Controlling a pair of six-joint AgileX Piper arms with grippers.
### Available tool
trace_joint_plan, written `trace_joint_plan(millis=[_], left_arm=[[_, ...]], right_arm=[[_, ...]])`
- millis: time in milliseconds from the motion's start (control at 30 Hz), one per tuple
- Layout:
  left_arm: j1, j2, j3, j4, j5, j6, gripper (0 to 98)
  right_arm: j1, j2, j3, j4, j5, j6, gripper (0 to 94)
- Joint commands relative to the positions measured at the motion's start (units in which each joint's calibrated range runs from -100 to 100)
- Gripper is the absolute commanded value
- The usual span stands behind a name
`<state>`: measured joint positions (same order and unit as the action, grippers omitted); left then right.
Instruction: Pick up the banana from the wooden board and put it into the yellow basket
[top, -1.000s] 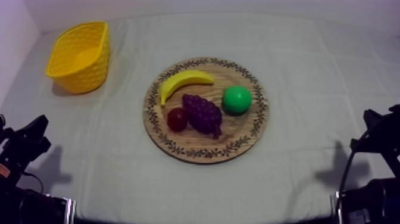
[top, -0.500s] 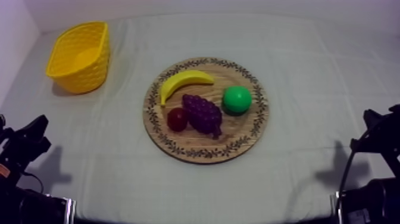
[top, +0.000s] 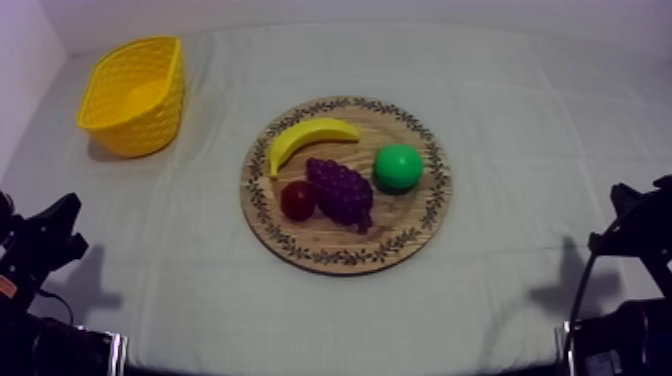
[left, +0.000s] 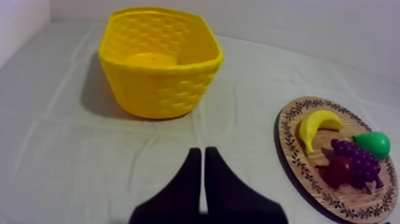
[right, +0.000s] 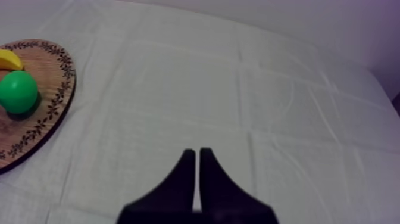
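Observation:
The yellow banana (top: 305, 140) lies on the far left part of the round wooden board (top: 330, 248), apart from both grippers. The yellow basket (top: 135, 95) stands at the table's far left and holds nothing. My left gripper (top: 58, 228) hovers at the left edge, its fingers together as a narrow wedge (left: 199, 154) that points between the basket (left: 155, 89) and the banana (left: 315, 126). My right gripper (top: 632, 215) hovers at the right edge, shut (right: 194, 154) over bare cloth, with the banana's tip (right: 7, 59) far off on the board (right: 50, 89).
On the board with the banana lie a purple bunch of grapes (top: 340, 190), a small red fruit (top: 297, 200) and a green pear (top: 398, 167). Bare cloth stretches between the board and the basket. A wall borders the table's left and far sides.

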<state>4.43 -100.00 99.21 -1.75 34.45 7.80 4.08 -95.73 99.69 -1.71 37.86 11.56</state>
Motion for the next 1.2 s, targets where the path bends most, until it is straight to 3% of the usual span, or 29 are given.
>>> trace_joint_plan(millis=[0, 200, 300, 400, 533, 800, 933, 1167], left_arm=[[0.0, 0.0, 0.0, -0.03, 0.0, 0.0, 0.2], [-0.4, 0.3, 0.1, -0.03, -0.1, 1.5, 0.2], [-1.1, 2.7, 0.4, -0.08, -4.2, 3.9, 0.2], [-1.5, 7.3, 0.4, -0.15, -10.9, 4.2, 0.2], [-0.2, 16.9, -3.6, -0.17, -19.2, 2.0, 0.2], [2.8, 35.2, -20.6, -0.18, -24.0, -3.5, 0.2], [4.5, 40.3, -27.6, -0.18, -24.0, -5.1, 0.2], [8.2, 52.4, -42.7, -0.08, -16.7, -9.5, 0.2]], right_arm=[[0.0, 0.0, 0.0, 0.0, 0.0, 0.0, 0.3], [0.0, 0.0, 0.0, 0.0, 0.0, 0.0, 0.3], [0.0, 0.0, 0.0, 0.0, 0.0, 0.0, 0.3], [0.0, 0.0, 0.0, 0.0, 0.0, 0.0, 0.3], [0.0, 0.0, 0.0, 0.0, 0.0, 0.0, 0.3], [0.0, 0.0, 0.0, 0.0, 0.0, 0.0, 0.3], [0.0, 0.0, 0.0, 0.0, 0.0, 0.0, 0.3], [0.0, 0.0, 0.0, 0.0, 0.0, 0.0, 0.3]])
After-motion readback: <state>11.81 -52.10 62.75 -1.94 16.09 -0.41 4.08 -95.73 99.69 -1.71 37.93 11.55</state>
